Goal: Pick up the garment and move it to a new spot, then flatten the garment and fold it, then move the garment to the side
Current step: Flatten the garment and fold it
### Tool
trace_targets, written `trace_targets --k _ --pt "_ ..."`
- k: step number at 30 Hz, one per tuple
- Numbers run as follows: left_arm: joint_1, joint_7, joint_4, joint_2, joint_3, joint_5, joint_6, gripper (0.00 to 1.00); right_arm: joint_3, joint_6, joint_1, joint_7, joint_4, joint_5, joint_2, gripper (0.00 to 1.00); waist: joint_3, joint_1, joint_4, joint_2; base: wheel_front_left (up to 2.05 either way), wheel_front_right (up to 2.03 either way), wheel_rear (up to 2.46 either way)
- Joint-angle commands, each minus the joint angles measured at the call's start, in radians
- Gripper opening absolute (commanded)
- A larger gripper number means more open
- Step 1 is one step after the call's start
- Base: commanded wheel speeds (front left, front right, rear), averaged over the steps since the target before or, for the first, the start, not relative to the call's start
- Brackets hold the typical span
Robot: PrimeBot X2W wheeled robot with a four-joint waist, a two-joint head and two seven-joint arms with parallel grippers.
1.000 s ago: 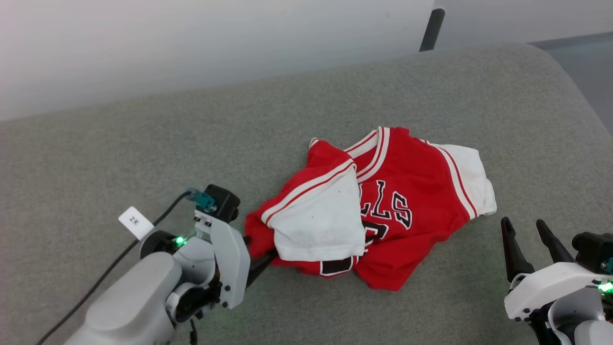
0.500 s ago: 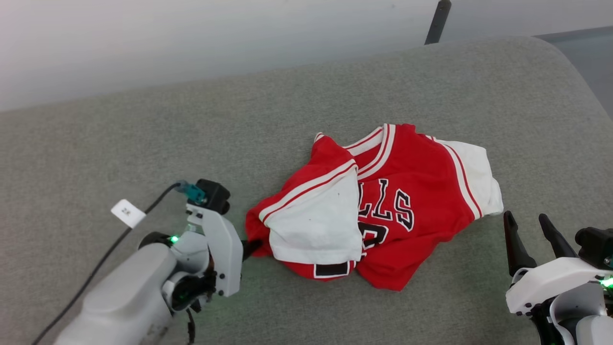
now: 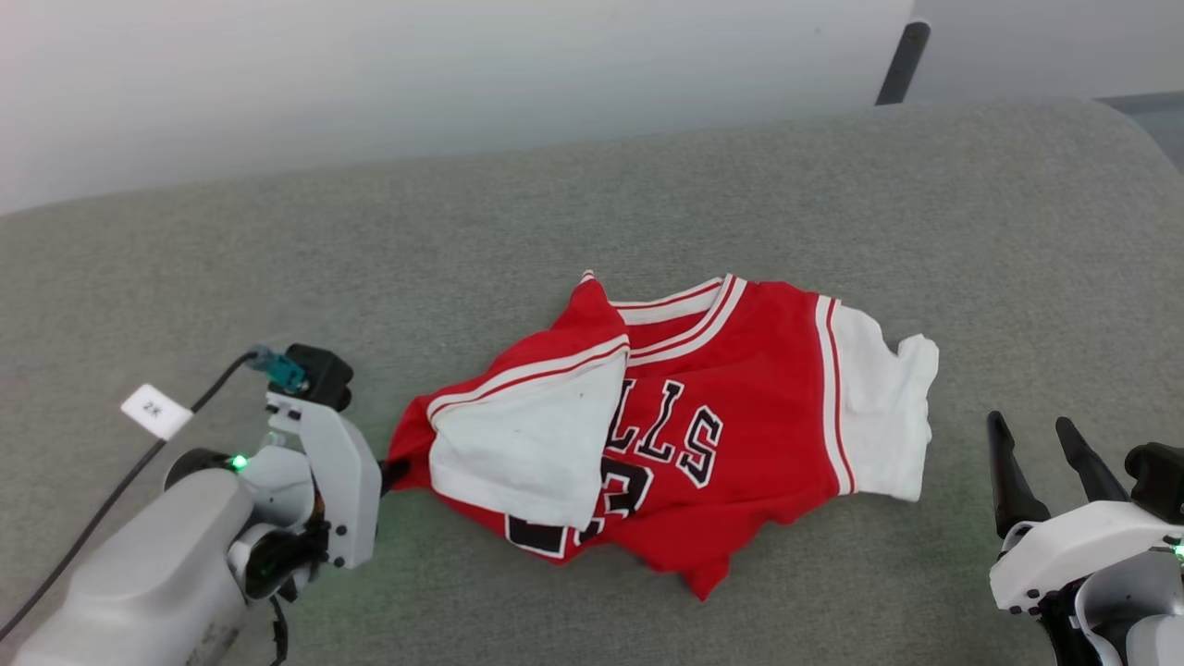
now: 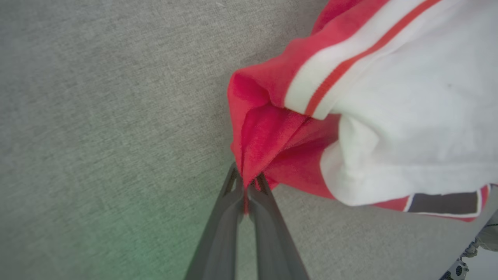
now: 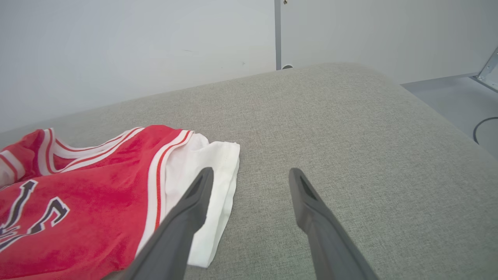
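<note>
The garment (image 3: 731, 407) is a red jersey with white side panels, striped trim and black lettering, lying crumpled on the grey cushion (image 3: 555, 222). One white panel (image 3: 518, 444) is folded over its left half. My left gripper (image 3: 393, 474) is shut on the jersey's red left edge; in the left wrist view the fingers (image 4: 268, 217) pinch a fold of red cloth (image 4: 268, 144) and the left gripper (image 4: 246, 182) sits at that fold. My right gripper (image 3: 1031, 435) stands open at the lower right, apart from the jersey. In the right wrist view the right gripper (image 5: 251, 173) has nothing between its fingers, beside the garment (image 5: 97, 202).
The cushion's rounded right edge (image 5: 459, 128) drops to a grey floor with a dark cable (image 5: 482, 128). A pale wall (image 3: 370, 83) runs behind the cushion, with a dark post (image 3: 902, 60) at the back right. A cable with a white tag (image 3: 155, 410) trails from my left wrist.
My left gripper closed on the jersey's left edge and pulled it leftward; the garment slid and stretched out that way. The head camera also shifted. The right gripper stayed open.
</note>
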Motion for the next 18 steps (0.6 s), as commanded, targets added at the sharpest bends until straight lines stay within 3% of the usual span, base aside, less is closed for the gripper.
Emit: trace_targets --k 1,2,4,18 --pt "0.008 -0.007 0.008 0.006 0.001 -0.001 -0.001 0.00 0.001 -0.001 0.008 0.002 -0.004 -0.005 -0.003 1.00 -0.005 0.0000 0.008 0.0000 0.00 0.00 0.00" --pt "0.010 -0.013 0.016 0.008 -0.003 0.000 -0.001 0.26 0.001 -0.001 0.011 0.003 -0.005 -0.006 -0.003 1.00 -0.007 0.0000 0.012 0.0000 0.00 0.00 0.00" --pt "0.009 -0.024 0.030 0.008 -0.016 0.015 -0.001 1.00 0.002 -0.001 0.015 0.004 -0.007 -0.006 -0.003 1.00 -0.011 0.0000 0.019 0.0000 0.00 0.00 0.00" --pt "-0.033 0.013 -0.059 0.023 -0.048 -0.005 -0.001 1.00 0.011 -0.001 0.056 -0.005 -0.034 -0.003 -0.010 1.00 -0.054 0.0000 0.040 0.0000 0.00 0.00 0.00"
